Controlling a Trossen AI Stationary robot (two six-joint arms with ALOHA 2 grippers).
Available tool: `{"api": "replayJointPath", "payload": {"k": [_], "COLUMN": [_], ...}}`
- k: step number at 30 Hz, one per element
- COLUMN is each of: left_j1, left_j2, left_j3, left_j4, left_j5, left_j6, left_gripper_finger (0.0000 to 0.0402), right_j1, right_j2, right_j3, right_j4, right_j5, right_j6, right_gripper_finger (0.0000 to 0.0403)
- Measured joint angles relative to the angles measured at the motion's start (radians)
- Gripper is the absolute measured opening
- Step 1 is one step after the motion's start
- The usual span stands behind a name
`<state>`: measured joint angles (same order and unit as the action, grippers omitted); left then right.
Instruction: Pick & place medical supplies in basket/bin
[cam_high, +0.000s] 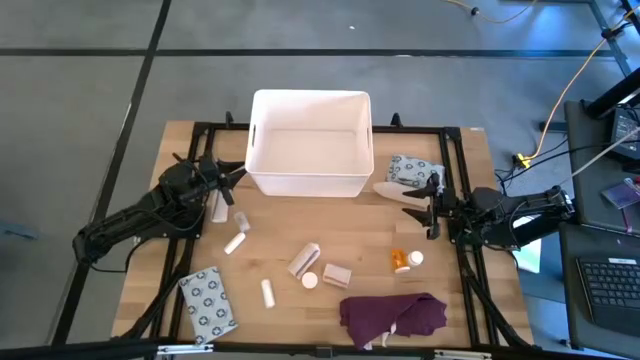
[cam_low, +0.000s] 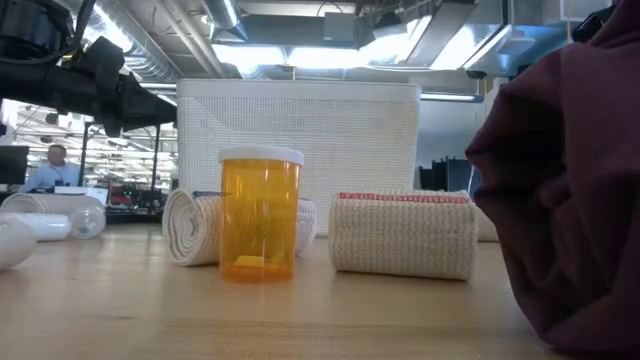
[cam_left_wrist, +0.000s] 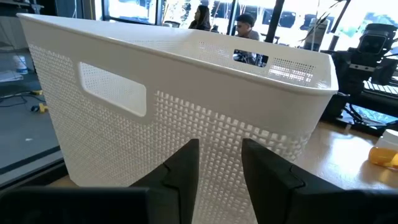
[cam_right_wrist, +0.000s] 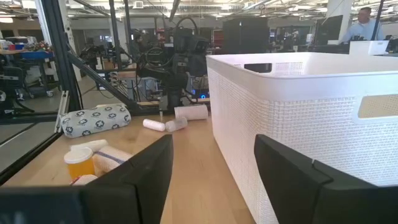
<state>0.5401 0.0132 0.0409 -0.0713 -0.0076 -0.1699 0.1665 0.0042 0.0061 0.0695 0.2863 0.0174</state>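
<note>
The white bin stands at the table's far middle. My left gripper hovers open at its near left corner, and the left wrist view shows the bin wall beyond the fingers. My right gripper is partly open off the bin's near right corner. On the table lie white tubes, beige rolls, the orange pill bottle, and patterned packets.
A dark purple cloth lies by the near edge and fills the low view's right side. A pale oblong item sits just beyond the right gripper. The black frame rail runs along the table's sides. People show in the room behind.
</note>
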Motion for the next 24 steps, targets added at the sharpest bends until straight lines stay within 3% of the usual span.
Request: {"api": "replayJointPath", "payload": {"k": [20,24], "left_j1": [0.0,0.0], "left_j2": [0.0,0.0], "left_j3": [0.0,0.0], "left_j4": [0.0,0.0], "left_j5": [0.0,0.0], "left_j6": [0.0,0.0], "left_gripper_finger": [0.0116,0.0116], "right_j1": [0.0,0.0], "right_j2": [0.001,0.052], "right_j3": [0.006,0.114], "right_j4": [0.01,-0.101], "right_j5": [0.002,0.103], "right_j6": [0.118,0.029], "right_gripper_finger": [0.0227,0.0227]}}
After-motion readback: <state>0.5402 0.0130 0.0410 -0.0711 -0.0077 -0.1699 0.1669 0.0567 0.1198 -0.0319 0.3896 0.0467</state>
